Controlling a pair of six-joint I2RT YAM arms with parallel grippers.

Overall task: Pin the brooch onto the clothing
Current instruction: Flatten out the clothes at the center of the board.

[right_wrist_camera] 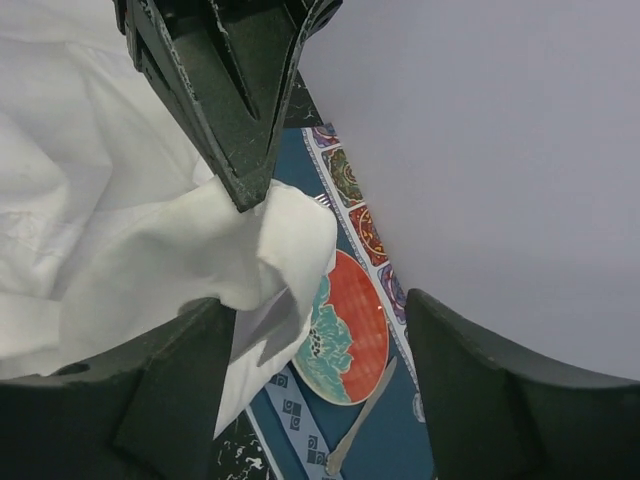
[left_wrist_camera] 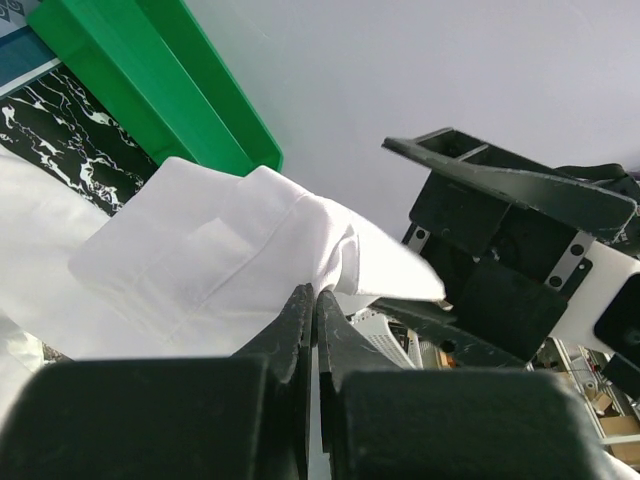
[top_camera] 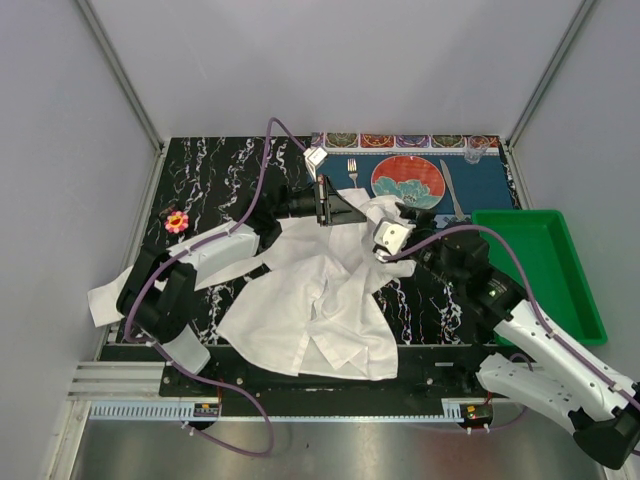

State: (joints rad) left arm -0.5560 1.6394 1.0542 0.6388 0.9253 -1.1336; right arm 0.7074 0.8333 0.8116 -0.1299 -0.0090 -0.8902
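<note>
My left pincer (left_wrist_camera: 312,296) is clamped on a raised fold of the white shirt (left_wrist_camera: 200,260), while my right pincer (right_wrist_camera: 315,315) gapes wide at that fold.

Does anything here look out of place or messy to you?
The white shirt lies crumpled, one sleeve hanging over the table's left edge. The flower brooch sits alone, apart from the shirt.
</note>
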